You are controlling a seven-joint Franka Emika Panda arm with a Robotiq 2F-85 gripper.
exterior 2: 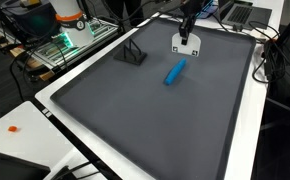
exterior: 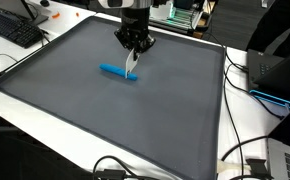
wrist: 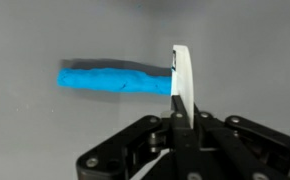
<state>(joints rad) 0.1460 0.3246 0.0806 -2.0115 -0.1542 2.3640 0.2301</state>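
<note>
My gripper (exterior: 135, 45) is shut on a thin white flat blade (exterior: 132, 63) that points down toward a dark grey mat (exterior: 105, 115). A blue roll (exterior: 118, 72) lies on the mat just beside the blade's tip. In the wrist view the white blade (wrist: 182, 75) stands edge-on between my fingers (wrist: 180, 118), at the right end of the blue roll (wrist: 115, 78); I cannot tell whether they touch. In an exterior view the gripper (exterior 2: 188, 22) holds the blade (exterior 2: 187, 43) a little beyond the blue roll (exterior 2: 175, 72).
A small black stand (exterior 2: 132, 53) sits on the mat (exterior 2: 145, 120) near its far edge. A keyboard (exterior: 15, 30) and cables (exterior: 247, 150) lie on the white table around the mat. A laptop (exterior: 288, 158) is at the corner.
</note>
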